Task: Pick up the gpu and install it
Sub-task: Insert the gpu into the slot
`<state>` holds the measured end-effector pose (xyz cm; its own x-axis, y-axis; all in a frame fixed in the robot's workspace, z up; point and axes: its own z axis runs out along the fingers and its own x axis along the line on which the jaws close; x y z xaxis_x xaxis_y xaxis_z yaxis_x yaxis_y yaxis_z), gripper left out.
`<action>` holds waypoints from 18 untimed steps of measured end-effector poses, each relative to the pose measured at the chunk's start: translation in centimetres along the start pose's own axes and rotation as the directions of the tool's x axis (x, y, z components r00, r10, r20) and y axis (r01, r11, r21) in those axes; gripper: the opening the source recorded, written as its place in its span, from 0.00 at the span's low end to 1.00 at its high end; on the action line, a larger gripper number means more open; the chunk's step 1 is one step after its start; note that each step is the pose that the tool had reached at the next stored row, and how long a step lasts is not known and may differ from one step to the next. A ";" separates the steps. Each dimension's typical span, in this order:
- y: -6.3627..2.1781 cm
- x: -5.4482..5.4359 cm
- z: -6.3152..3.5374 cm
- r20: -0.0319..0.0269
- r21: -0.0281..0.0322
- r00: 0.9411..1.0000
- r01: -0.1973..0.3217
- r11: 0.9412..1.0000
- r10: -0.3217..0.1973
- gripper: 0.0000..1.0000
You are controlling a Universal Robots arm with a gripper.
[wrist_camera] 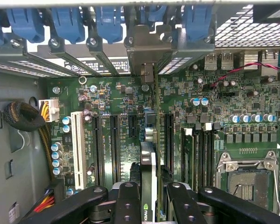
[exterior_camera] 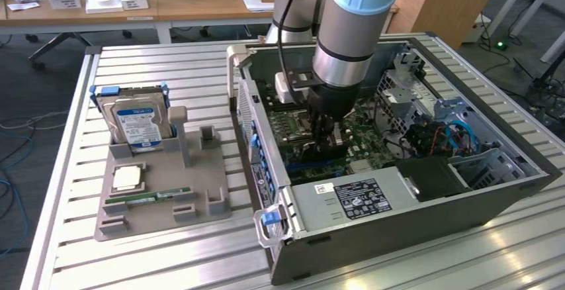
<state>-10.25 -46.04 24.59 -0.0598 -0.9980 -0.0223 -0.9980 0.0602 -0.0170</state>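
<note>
Ribbed brushed-metal table, matt

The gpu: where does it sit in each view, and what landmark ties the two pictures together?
Exterior view: the gpu hangs edge-on in the gripper, inside the open computer case, just above the motherboard.
Wrist view: the gpu runs between the gripper fingers toward the rear brackets.
Shared landmark: the motherboard.

Arm reaches steeply down into the case, wrist approx vertical. Gripper low over the motherboard, pointing down at it. Both fingers clamped on the gpu, one per side, card edge-on betw. them.
</note>
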 end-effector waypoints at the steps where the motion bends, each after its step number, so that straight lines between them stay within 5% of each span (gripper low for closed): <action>1: 0.00 0.0 0.00 0.000 0.000 1.000 0.000 1.000 0.000 0.27; 18: 0.01 0.0 0.19 0.000 0.000 1.000 0.000 1.000 0.000 0.27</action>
<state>-10.25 -46.05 24.40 -0.0599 -0.9980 -0.0221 -0.9980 0.0603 -0.0170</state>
